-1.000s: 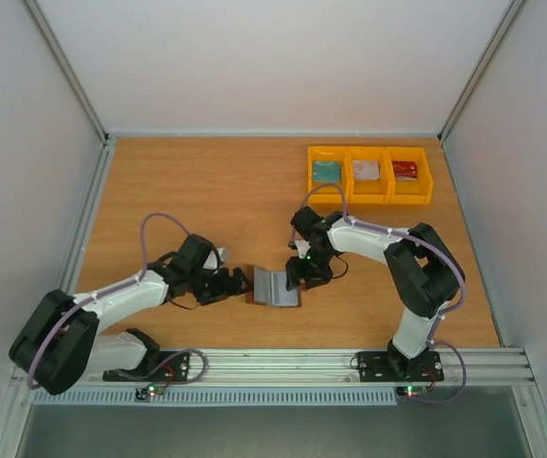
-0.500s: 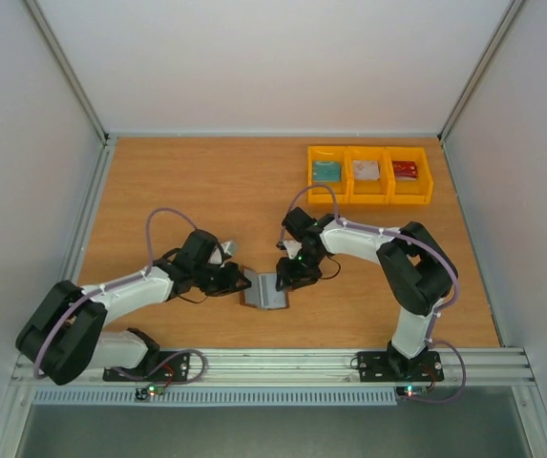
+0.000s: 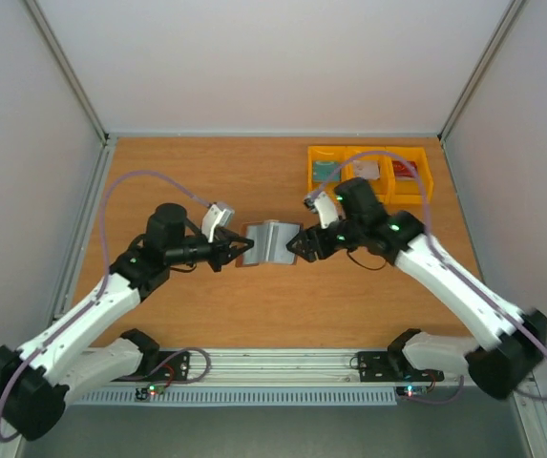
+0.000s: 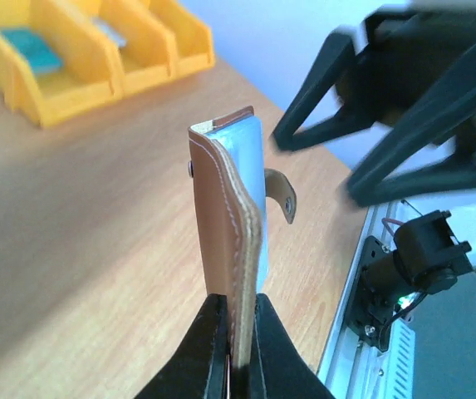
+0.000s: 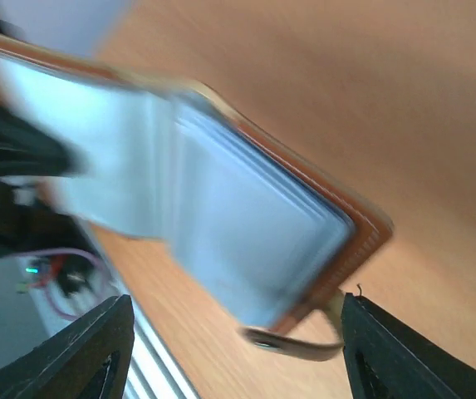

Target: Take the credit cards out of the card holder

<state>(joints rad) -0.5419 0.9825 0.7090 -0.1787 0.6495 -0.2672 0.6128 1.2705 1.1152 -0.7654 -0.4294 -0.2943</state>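
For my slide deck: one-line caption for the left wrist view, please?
Left hand shut on the brown card holder's edge; open right hand just beyond it.

Robot lab cell: white panel walls point(image 3: 273, 57), aluminium rail point(image 3: 283, 363), wooden tabletop point(image 3: 197, 172), yellow bins point(image 3: 368, 198).

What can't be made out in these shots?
- Whether cards remain inside the card holder: the right wrist view is motion-blurred, the left wrist view shows it edge-on, and in the top view it is too small.
- What the yellow bins hold: the right arm overlaps them in the top view, and the left wrist view's edge cuts them off.
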